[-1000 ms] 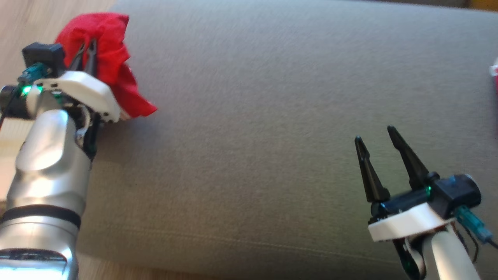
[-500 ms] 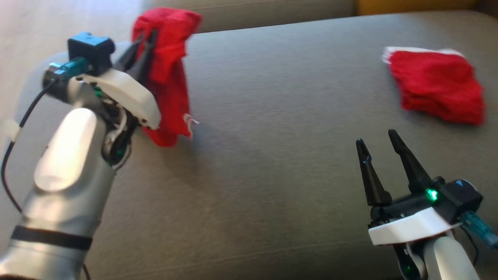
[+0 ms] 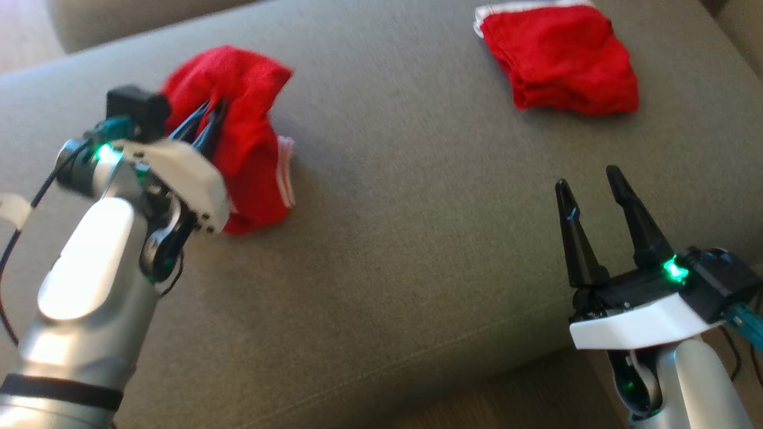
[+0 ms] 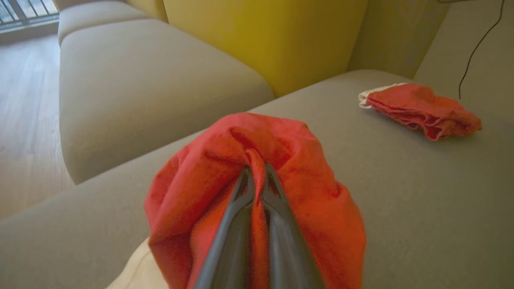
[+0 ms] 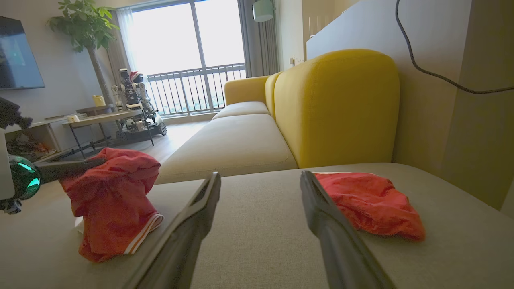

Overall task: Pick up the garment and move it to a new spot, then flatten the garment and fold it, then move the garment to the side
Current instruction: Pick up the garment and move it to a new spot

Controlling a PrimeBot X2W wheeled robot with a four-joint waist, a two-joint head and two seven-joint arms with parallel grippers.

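Now, at the left, the left claw (image 3: 205, 122) is clenched on the red garment (image 3: 250, 149); in the left wrist view its two dark fingers (image 4: 277, 224) lie pressed together with a fold of cloth pinched between their tips. The garment hangs bunched from that grip, over the left part of the grey sofa cushion (image 3: 417, 250). Half a second ago it dangled taller and narrower from the claw. It now sits lower and wider, and its white-striped hem (image 3: 287, 173) shows on the side toward the middle of the cushion. The right wrist view shows the garment's lower end (image 5: 116, 245) resting on the cushion while the top is held up.

The whole head picture has shifted since the earlier frames, so the camera has moved. The cushion's middle lies bare between the arms.

Further right, the right claw (image 3: 587, 177) hovers over the cushion's near edge with its fingers spread apart, gripping nothing, as open as it was before. Beyond it, a second red garment (image 3: 560, 56) lies folded on the cushion's far right, well apart from the held one and near the yellow backrest (image 5: 337, 108).
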